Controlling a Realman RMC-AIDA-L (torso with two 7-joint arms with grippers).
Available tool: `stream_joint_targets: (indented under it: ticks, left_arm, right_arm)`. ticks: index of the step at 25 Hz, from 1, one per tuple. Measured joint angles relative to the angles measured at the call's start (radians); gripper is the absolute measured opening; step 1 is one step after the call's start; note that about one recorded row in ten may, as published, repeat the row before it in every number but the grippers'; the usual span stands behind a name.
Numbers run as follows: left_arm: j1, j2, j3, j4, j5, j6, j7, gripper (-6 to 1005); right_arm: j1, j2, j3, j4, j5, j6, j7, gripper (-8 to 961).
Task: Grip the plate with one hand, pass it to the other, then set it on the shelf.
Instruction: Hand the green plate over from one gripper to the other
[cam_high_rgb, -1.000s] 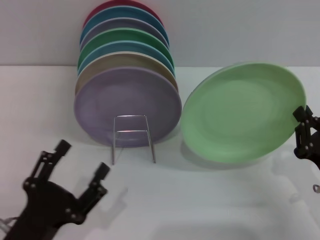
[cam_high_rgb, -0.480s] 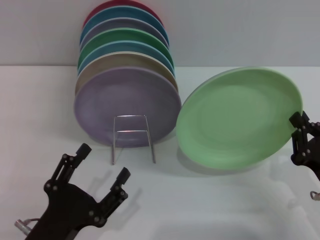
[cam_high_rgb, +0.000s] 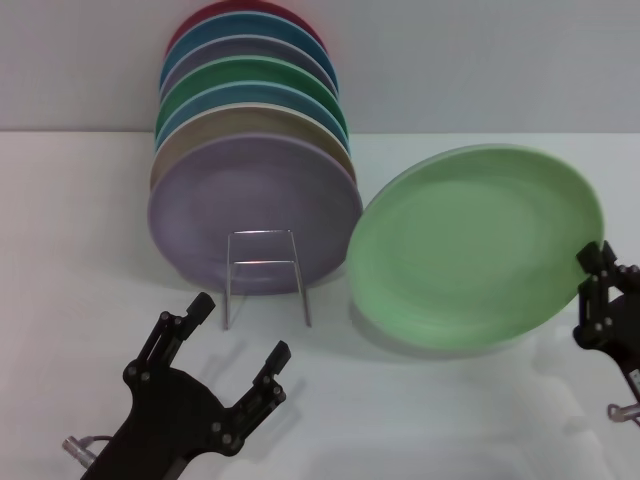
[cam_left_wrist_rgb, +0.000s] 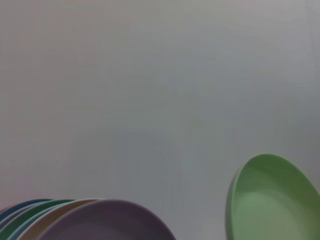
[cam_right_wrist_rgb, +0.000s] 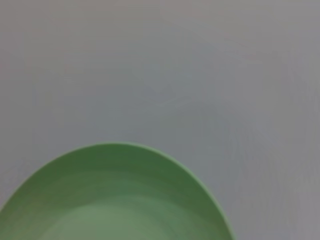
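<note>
Table (cam_high_rgb: 80, 200): white surface across the whole head view, under everything.
Plate (cam_high_rgb: 478, 245): the mint one, right of centre in the head view, lifted and tilted with its face towards the camera, its lower right rim at the right gripper. It sits just beside the racked stack without touching it.
Rack of plates (cam_high_rgb: 255, 215): upper left of centre, a row of coloured plates on edge in a wire stand, the lilac one foremost.
Left gripper (cam_high_rgb: 238, 335): lower left of the frame, fingers spread wide apart, nothing between them, pointing up and right.
Right gripper (cam_high_rgb: 598, 290): right edge of the frame, clamped on the plate's rim.
Key relation: the plate lies up and to the right of the open left gripper, its near left rim being the closest edge to take. The left arm is the free one for the handover.
Change: the left gripper has come down and rightward towards the plate. The plate has shifted left and lower, and the right gripper has moved with it.
</note>
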Motion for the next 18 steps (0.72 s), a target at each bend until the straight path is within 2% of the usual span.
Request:
stream_joint_targets:
  ticks: [3,9,18]
  left_arm:
    - [-0.005,0.001,-0.007,-0.01,-0.001,-0.018,-0.001,862]
    - [-0.009,0.002,-0.013,-0.023,-0.01,-0.042,-0.001,862]
    - [-0.015,0.003,-0.012,-0.035,-0.035,-0.079,0.001,862]
  right_arm:
    - [0.009,0.0,-0.137,-0.034,0.15,0.006,-0.066,17]
    - [0.012,0.0,-0.302,-0.113,0.334,0.007,-0.187,17]
    - [-0.012,0.0,-0.455,-0.161,0.545,-0.078,-0.278,17]
